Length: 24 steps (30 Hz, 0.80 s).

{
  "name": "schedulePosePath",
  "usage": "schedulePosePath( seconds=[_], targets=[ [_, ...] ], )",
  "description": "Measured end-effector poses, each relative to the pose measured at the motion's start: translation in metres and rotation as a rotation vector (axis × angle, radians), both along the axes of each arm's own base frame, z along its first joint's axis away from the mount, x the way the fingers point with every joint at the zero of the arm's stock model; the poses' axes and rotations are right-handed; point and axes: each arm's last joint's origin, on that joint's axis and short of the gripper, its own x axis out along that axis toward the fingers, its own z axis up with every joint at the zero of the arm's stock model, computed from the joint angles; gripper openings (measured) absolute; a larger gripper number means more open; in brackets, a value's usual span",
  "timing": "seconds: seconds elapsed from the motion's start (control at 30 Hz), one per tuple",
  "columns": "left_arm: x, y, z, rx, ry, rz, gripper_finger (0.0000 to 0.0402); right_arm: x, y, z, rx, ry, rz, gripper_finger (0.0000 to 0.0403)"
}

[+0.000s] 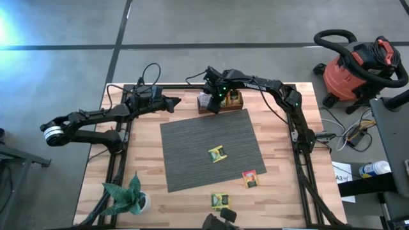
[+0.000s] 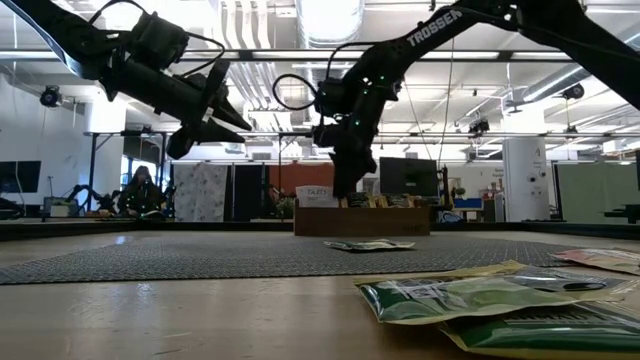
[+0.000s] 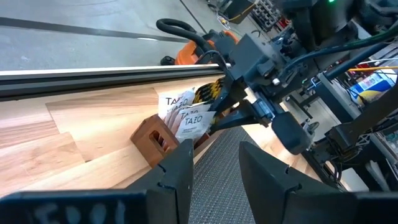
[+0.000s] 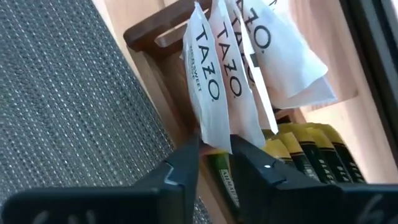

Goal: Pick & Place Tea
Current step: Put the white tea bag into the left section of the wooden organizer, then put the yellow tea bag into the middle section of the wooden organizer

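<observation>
From above, the right gripper [image 1: 213, 105] hangs over the wooden box [image 1: 221, 102] at the grey mat's [image 1: 192, 153] far edge, the left gripper [image 1: 174, 100] waits nearby, and one tea packet [image 1: 218, 153] lies on the mat with others on the bench [image 1: 287, 191] beside it. The left wrist view shows its own jaws apart, holding nothing. In the right wrist view, the jaws stand slightly apart around the lower edge of a white packet [image 4: 214, 93] standing in the box.

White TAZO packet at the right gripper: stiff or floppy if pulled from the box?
Likely floppy: the white packet looks thin and leans on its neighbours. Probably light. The right gripper is at its lower edge, so it may bend or slip against the wooden box.
</observation>
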Motion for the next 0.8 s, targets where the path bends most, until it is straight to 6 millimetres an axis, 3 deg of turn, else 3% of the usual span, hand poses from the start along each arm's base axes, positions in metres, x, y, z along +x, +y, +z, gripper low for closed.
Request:
schedulePosePath(
  seconds=[0.23,0.43,0.57,0.8],
  targets=[
    [0.000,0.000,0.000,-0.002,0.002,0.000,0.0124,-0.006,0.002,0.021,-0.063,-0.019,0.003,0.0133],
    [0.000,0.000,-0.001,-0.004,0.006,0.000,0.0124,-0.023,0.011,0.041,-0.049,0.029,0.003,0.0137],
    [0.000,0.000,-0.001,-0.004,0.006,0.000,0.0124,-0.042,0.024,0.040,0.016,0.123,0.023,0.0129],
    [0.001,-0.002,-0.001,0.001,0.008,-0.062,0.0124,-0.082,0.058,0.017,0.169,0.153,-0.045,0.0114]
  ],
)
